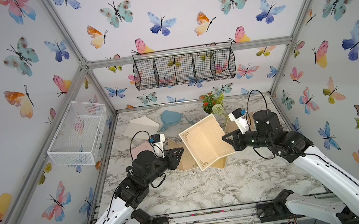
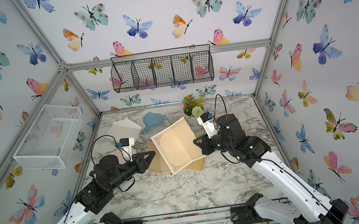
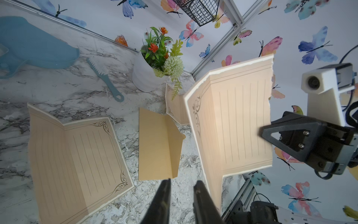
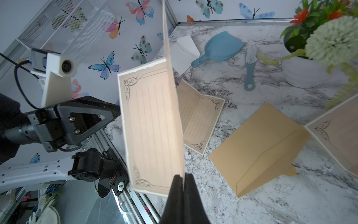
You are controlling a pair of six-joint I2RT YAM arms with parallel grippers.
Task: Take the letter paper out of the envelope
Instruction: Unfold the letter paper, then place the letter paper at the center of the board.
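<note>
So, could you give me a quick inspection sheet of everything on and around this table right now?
Surface: marble table, no spills seen.
Job's things: letter paper lifted clear of the table; brown envelope lies on the table, apart from it.
Clutter: two more lined sheets, white envelope, pink envelope, dustpan, brush, potted plant.
Grippers: right gripper shut on the letter paper's edge; left gripper open, holding nothing.
Cables: a black cable loops above each wrist, clear of the paper.
Surroundings: black wire basket on the back wall, white mesh basket on the left wall, butterfly wallpaper.
</note>
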